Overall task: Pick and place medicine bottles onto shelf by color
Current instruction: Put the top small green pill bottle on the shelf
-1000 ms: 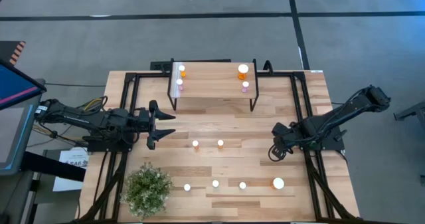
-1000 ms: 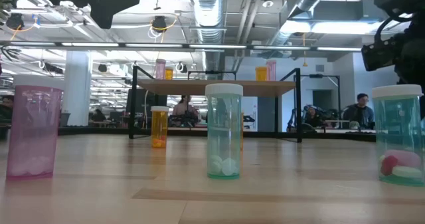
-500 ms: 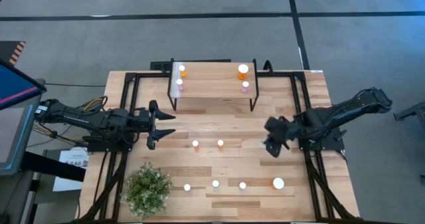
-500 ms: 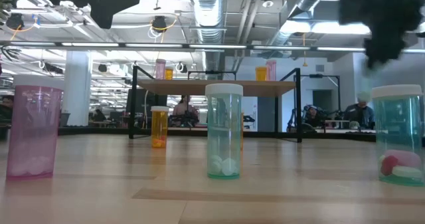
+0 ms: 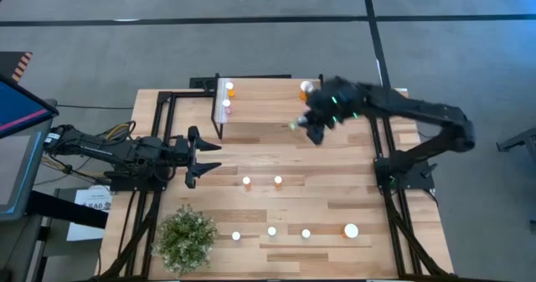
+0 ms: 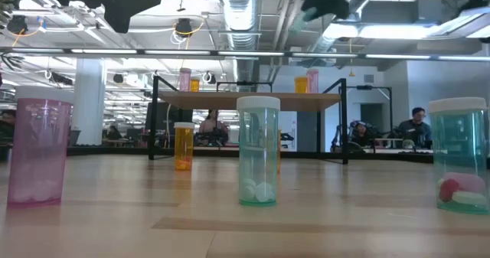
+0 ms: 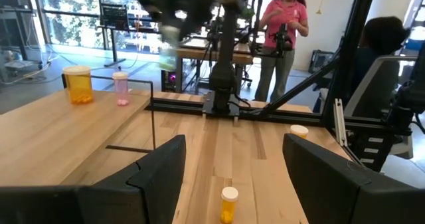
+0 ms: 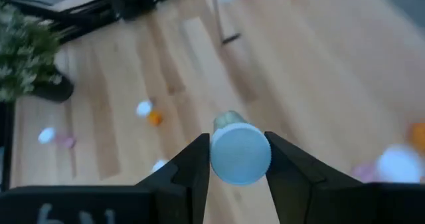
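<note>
- The right tool [image 5: 311, 125] hangs in the air over the shelf's [image 5: 268, 106] right end, clamped on a white-capped bottle [image 8: 240, 152] whose cap sits between the two fingers [image 8: 194, 165]; its body colour cannot be told.
- The left tool [image 5: 201, 155] waits above the tabletop's [image 5: 352, 173] left side, its fingers [image 7: 158, 174] spread wide with nothing between them.
- On the shelf, an orange bottle [image 5: 229, 89] and a pink bottle [image 5: 226, 106] stand at the left end; a larger orange bottle [image 5: 306, 87] stands at the right end, partly under the arm.
- The left wrist view shows that larger orange one [image 7: 79, 84] with a small pink bottle [image 7: 120, 89] just beside it.
- Two small bottles [image 5: 246, 182] stand side by side near the tabletop's middle.
- Four more line up along the near edge, the rightmost [image 5: 351, 230] the largest.
- A plant [image 5: 186, 238] sits at the near left corner.
- Seen from table height, the front row reads pink [image 6: 38, 152], pale green [image 6: 258, 150] and a green one [image 6: 462, 155] holding pills.
</note>
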You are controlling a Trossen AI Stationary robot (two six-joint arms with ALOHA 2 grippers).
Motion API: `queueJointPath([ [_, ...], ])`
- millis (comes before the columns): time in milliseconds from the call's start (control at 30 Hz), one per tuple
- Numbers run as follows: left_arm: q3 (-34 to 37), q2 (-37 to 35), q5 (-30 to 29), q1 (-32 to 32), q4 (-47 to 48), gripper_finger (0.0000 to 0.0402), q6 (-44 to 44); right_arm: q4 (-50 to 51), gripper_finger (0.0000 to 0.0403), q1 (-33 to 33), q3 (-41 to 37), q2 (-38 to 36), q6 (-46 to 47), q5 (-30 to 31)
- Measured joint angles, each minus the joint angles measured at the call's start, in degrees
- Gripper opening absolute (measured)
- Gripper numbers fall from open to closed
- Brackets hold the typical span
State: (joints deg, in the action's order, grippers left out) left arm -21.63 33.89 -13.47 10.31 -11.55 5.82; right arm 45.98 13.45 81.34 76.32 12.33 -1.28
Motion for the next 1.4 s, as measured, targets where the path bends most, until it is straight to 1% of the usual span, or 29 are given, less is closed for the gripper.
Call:
queueJointPath([
  [133,0.0,0.0,0.0,0.0,0.0,0.0240,0.0,6.8,0.0149,7.2,12.1,9.3,-5.8,-2.8],
  [267,0.0,0.0,0.0,0.0,0.1,0.0240,0.0,15.2,0.0150,12.4,24.6,18.6,-11.0,-3.7],
  [433,0.0,0.0,0.0,0.0,0.3,0.0240,0.0,24.8,0.0150,15.6,38.0,28.6,-18.4,-3.9],
  [567,0.0,0.0,0.0,0.0,0.5,0.0240,-0.1,29.4,0.0150,17.3,44.8,34.8,-21.9,-4.1],
  [667,0.0,0.0,0.0,0.0,0.6,0.0240,-0.1,30.9,0.0150,18.0,47.0,38.2,-23.4,-4.1],
  [900,0.0,0.0,0.1,0.0,0.6,0.0240,-0.1,31.0,0.0150,20.3,47.3,42.0,-25.1,-3.6],
  [1067,0.0,0.0,0.1,0.0,0.7,0.0240,-0.2,30.7,0.0150,22.0,47.3,42.3,-25.0,-3.2],
  [1400,0.0,0.0,0.1,0.0,0.7,0.0240,-0.1,30.5,0.0150,22.3,47.2,43.2,-24.8,-3.2],
])
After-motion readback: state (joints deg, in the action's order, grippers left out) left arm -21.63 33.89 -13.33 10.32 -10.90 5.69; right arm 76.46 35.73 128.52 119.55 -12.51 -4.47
